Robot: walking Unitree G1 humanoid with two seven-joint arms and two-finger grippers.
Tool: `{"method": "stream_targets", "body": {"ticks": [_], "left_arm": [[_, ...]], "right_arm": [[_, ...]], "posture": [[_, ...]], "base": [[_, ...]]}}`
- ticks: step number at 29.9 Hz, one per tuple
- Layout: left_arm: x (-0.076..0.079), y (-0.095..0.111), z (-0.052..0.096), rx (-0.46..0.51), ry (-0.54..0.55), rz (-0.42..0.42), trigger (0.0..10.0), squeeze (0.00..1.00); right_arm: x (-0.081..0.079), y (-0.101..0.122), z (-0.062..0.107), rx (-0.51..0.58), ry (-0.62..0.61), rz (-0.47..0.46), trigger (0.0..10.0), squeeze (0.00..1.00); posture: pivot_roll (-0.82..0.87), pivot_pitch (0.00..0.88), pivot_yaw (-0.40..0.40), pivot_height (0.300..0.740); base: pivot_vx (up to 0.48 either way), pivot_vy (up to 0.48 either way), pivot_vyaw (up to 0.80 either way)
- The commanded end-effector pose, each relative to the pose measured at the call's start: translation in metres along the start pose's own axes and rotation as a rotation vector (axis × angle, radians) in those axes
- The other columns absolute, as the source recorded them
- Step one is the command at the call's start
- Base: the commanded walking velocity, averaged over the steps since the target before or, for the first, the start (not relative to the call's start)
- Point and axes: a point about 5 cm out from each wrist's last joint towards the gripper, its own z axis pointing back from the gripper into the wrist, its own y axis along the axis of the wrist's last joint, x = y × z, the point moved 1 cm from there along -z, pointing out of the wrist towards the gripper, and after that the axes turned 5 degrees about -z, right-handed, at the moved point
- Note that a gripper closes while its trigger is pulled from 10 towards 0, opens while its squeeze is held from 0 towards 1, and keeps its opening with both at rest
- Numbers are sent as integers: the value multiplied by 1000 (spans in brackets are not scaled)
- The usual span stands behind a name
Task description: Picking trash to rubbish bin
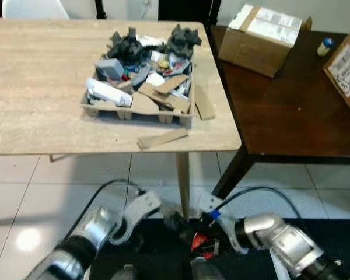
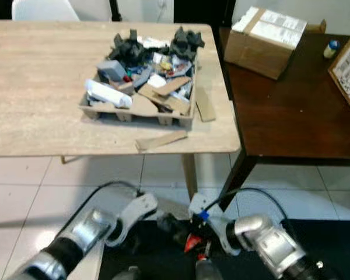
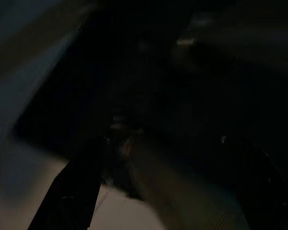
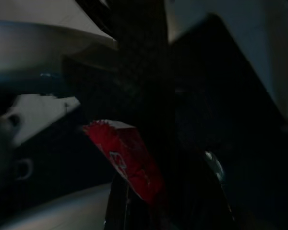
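While dim, the right claw (image 1: pixel 199 244) seemingly pinches a crinkled red wrapper (image 4: pixel 127 163) above the black bin (image 2: pixel 157 256).

A crumpled red wrapper (image 4: pixel 129 160) sits low over a dark bin opening (image 2: pixel 157 251); a trash-heaped cardboard tray (image 1: pixel 137 108) sits near the surface's right edge.

A pale wood-grain tabletop (image 1: pixel 41 87) carries a tan cardboard tray (image 1: pixel 134 108) of grey, white and brown trash, beside a dark brown tabletop (image 1: pixel 280 111) with a tan box (image 1: pixel 259 38) bearing white labels. The floor (image 1: pixel 23 192) is glossy white tile. The right tool (image 4: pixel 149 191) holds a red wrapper (image 4: pixel 127 160) with white print.
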Motion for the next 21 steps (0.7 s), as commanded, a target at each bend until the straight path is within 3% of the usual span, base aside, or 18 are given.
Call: {"method": "stream_targets", "body": {"ticks": [1,3,4,5,7,10,12,13,16,21], "left_arm": [[-4,-5,-2,39,123,64,10000,0],[-11,-9,0,103,263,154,10000,0],[-11,-9,0,103,263,154,10000,0],[-10,-18,-1,102,300,189,10000,0],[-10,-38,-1,66,372,237,10000,0],[-10,-62,1,-4,469,315,10000,0],[-9,-68,1,-23,489,333,10000,0],[-5,-78,1,-53,507,363,10000,0],[1,-86,0,-52,511,412,10000,0],[5,-88,-2,-38,523,438,10000,0]], "right_arm": [[4,-18,-7,-23,-79,-30,0,0],[10,-36,-18,-18,-185,-108,0,0],[10,-36,-18,-18,-185,-108,0,0],[10,-48,-24,2,-241,-196,0,0],[8,-68,-34,35,-327,-354,0,0],[4,-89,-41,57,-428,-494,0,0],[4,-94,-42,67,-469,-542,0,0],[5,-103,-42,84,-543,-631,0,0],[4,-118,-39,96,-653,-752,0,0],[3,-124,-40,76,-698,-742,0,0]], "posture": [[-16,197,-15,740],[-3,186,-18,740],[-3,186,-18,740],[1,179,-16,740],[-2,170,-9,740],[0,165,-2,740],[1,163,0,740],[1,162,0,740],[8,157,-1,740],[7,156,-3,740]], "base": [[0,0,0],[0,0,0],[0,0,0],[0,0,0],[0,0,0],[0,0,0],[0,0,0],[0,0,0],[0,0,0],[0,0,0]]}}
